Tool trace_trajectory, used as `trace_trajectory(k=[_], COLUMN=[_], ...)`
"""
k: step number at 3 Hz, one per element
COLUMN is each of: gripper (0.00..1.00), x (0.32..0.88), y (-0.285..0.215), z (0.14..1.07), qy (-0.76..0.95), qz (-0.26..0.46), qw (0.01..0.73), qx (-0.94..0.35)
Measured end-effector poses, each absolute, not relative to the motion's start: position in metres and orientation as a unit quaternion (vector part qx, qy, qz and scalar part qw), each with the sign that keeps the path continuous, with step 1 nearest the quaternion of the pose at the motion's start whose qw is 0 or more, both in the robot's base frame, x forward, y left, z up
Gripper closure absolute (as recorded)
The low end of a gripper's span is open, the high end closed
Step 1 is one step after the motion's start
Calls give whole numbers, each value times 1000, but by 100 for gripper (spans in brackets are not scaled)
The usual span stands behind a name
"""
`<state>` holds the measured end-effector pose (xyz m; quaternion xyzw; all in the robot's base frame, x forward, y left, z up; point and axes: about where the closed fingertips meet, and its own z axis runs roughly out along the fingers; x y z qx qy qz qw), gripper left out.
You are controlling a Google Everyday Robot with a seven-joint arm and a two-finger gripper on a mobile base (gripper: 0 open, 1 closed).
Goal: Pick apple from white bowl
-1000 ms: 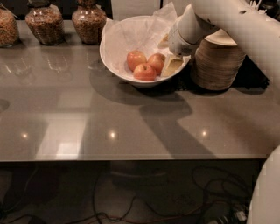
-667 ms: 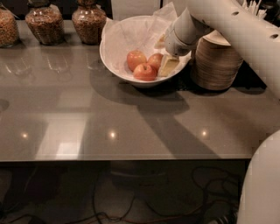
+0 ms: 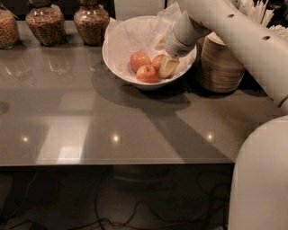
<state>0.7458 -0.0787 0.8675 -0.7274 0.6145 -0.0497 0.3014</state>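
The white bowl stands at the back of the grey table, lined with crinkled white paper. Three red-orange apples lie in it: one at the left, one in front and one at the right. My gripper reaches down into the bowl's right side from the white arm. Its fingers are apart: one pale finger is just right of the right apple, the other is behind it. The right apple sits partly between them. Nothing is lifted.
A stack of beige disposable bowls stands right of the white bowl. Glass jars of grain line the back left. White utensils stand at the back right. The robot's white body fills the lower right.
The gripper has moved a little left in the bowl, closer to the right apple. The apples have not moved.
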Motion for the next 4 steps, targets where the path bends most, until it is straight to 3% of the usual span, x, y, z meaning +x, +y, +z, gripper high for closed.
trace_trajectory(k=[3, 4], gripper=[99, 100], x=[742, 734], y=[-80, -85], z=[868, 892], qy=[619, 617], qz=[-49, -62], qw=[291, 309], qx=[-728, -721])
